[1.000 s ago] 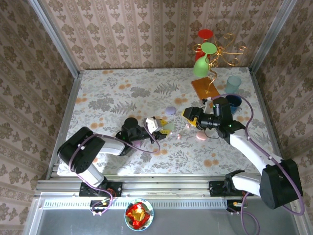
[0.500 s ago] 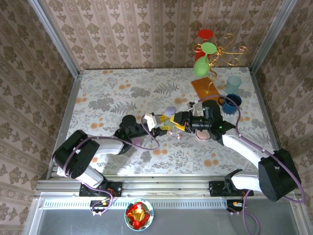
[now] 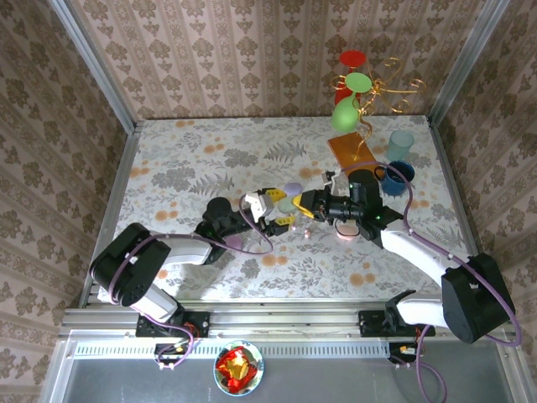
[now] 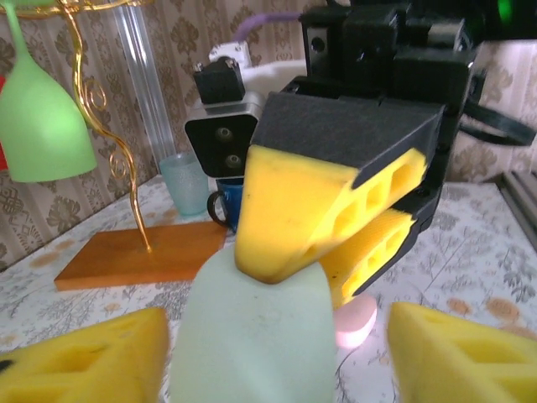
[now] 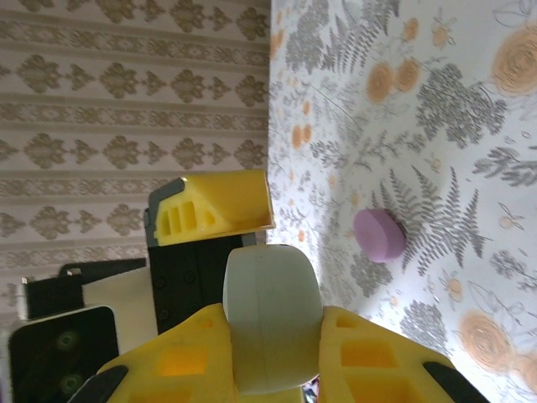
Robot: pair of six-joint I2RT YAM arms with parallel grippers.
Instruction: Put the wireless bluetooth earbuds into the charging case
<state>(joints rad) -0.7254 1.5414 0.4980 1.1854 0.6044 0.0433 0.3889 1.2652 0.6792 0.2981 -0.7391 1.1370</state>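
Observation:
A mint green charging case point(image 3: 287, 204) hangs above the table's middle, seemingly closed, with a seam round it point(image 5: 268, 277). My right gripper point(image 3: 302, 204) is shut on it, a yellow finger pressed on each side point(image 5: 273, 323). In the left wrist view the case point(image 4: 252, 336) stands between my left gripper's fingers point(image 4: 84, 361), and those jaws are spread well clear of it. My left gripper point(image 3: 278, 207) is open around the case's other end. I cannot make out the earbuds.
A lilac case point(image 3: 293, 189) lies just behind the grippers and a pink one point(image 3: 345, 233) sits under the right wrist. At the back right stand a wooden base point(image 3: 351, 151) with a gold wire stand, a green glass point(image 3: 344, 113), a blue cup point(image 3: 401, 175) and a pale cup point(image 3: 400, 143).
The right gripper came in from the right and closed on the mint case. The left gripper, shut on that case before, has opened.

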